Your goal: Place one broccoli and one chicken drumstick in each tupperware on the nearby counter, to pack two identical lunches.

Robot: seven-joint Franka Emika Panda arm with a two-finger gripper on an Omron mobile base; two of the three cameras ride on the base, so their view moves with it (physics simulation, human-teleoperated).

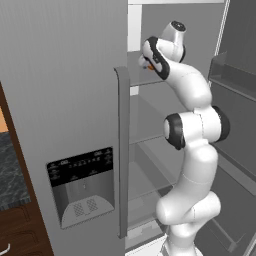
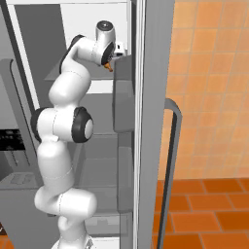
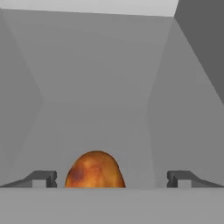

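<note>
One rounded orange-brown chicken drumstick (image 3: pixel 95 170) at six o'clock in the hand view, between wide-open claw (image 3: pixel 112 178) tips but nearer nine o'clock: off-centre closing, likely to shove or roll it across the grey fridge shelf (image 3: pixel 109 127).

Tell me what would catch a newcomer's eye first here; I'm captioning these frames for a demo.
The white arm reaching up into the open grey fridge stands out first. In the hand view, a golden-brown chicken drumstick sits between the open gripper fingertips. At the far left of the left base view is the edge of the dark marbled counter.
</note>
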